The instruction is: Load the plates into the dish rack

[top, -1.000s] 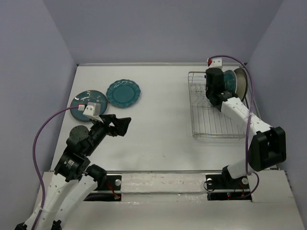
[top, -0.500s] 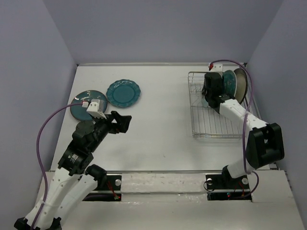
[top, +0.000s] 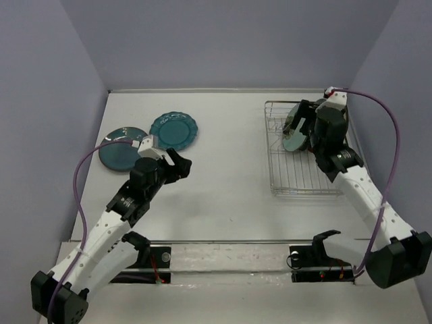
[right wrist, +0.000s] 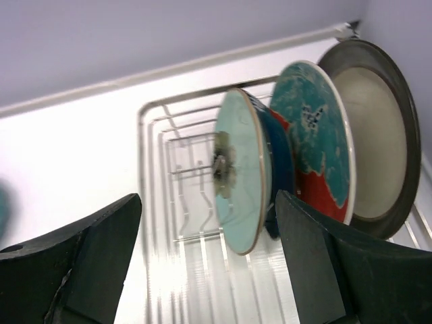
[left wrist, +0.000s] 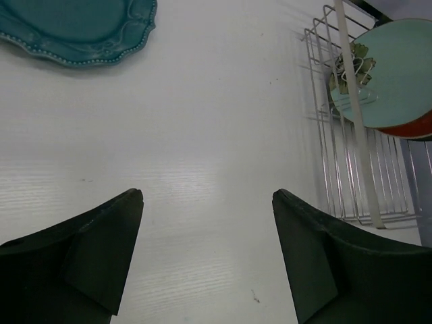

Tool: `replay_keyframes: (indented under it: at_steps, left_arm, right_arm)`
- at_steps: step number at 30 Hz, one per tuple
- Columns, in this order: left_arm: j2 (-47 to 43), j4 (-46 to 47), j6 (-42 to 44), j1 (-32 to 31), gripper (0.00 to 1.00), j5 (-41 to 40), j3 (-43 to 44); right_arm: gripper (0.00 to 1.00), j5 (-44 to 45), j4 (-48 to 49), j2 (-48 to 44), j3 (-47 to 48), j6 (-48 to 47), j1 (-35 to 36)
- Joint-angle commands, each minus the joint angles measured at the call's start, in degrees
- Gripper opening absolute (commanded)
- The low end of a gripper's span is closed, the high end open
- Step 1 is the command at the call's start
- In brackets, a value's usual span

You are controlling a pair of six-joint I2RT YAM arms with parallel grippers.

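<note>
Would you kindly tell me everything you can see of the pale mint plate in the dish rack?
The pale mint plate is round, glossy and ceramic-looking, with a small greenish floral motif near its edge. It stands on edge, roughly upright, in the wire dish rack, frontmost in the row, just before a dark blue plate. The open right hand is not gripping it.

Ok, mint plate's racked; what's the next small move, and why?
Probably ease the open left gripper toward the scalloped teal plate: it lies flat on the table, unracked and nearest that gripper; the dark teal plate lies farther left.
</note>
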Motion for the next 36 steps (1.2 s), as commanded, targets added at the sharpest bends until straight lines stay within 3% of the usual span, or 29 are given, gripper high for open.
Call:
replay_keyframes:
  at_steps: [1, 7, 10, 18, 26, 36]
  left_arm:
    - [5.58, 14.57, -8.39, 0.30, 0.86, -7.52, -3.36]
    - [18.76, 19.34, -10.42, 1.96, 0.85, -18.34, -0.92]
    - [24.56, 22.05, -12.62, 5.39, 0.84, -19.24, -0.03]
    - [39.77, 27.77, -18.95, 14.88, 0.82, -13.79, 2.95]
    - [53.05, 29.62, -22.20, 16.73, 0.74, -11.25, 10.85]
    - [62.12, 32.00, -26.25, 16.82, 0.62, -7.90, 15.87]
  right_arm:
    - [0.86, -12.41, 2.78, -6.24, -6.15, 5.74, 3.10]
    - [0.85, -23.31, 4.20, -12.48, -11.79, 9.96, 7.23]
    - [0.85, -25.97, 5.08, -15.29, -14.42, 11.55, 9.08]
    - [0.85, -31.68, 6.05, -19.52, -18.12, 12.52, 9.09]
    - [0.84, -34.85, 6.58, -19.96, -18.74, 12.69, 9.09]
    - [0.84, -36.34, 7.54, -19.61, -18.48, 13.04, 9.09]
